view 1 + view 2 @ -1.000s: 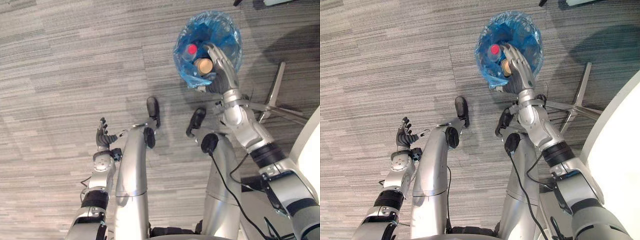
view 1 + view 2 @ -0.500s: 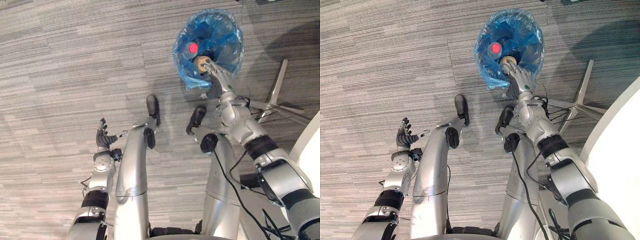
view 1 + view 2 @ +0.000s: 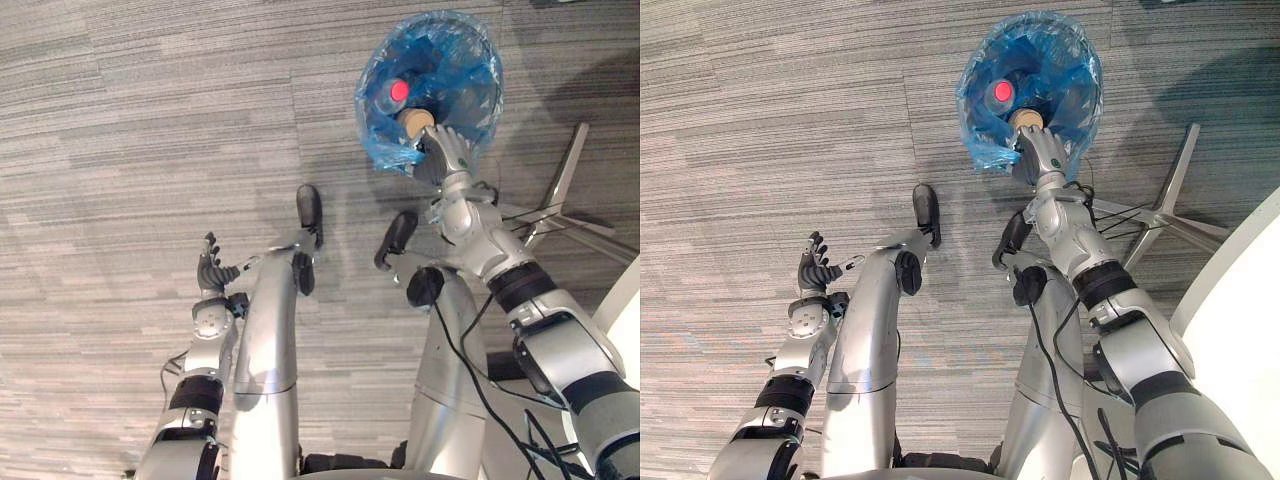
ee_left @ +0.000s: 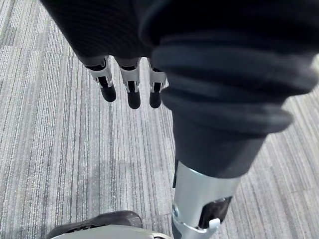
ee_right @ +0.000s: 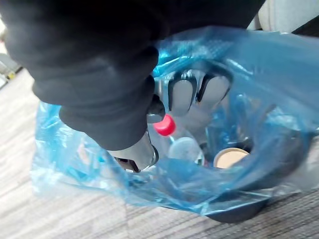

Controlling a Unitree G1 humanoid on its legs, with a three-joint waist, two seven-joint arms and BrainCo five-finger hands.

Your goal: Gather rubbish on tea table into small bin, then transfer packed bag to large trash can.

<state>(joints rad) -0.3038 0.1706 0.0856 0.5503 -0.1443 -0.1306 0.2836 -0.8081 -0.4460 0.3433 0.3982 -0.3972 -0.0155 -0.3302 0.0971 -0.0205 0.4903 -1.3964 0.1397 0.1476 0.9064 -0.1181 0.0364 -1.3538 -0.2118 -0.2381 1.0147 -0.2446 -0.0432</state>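
Right eye view: bottle [image 3: 1003,92] seemingly stands cap-up.

Grey striped carpet [image 3: 120,150] across whole floor, seams visible. Silver star-shaped chair base [image 3: 560,190] at right. White curved furniture edge [image 3: 1240,340] lower right. Dark shadow upper right.

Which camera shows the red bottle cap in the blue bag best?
The right wrist view: the red cap sits close up, inside the blue bag. Both eye views show it from above as a small red dot. The left wrist view faces carpet.
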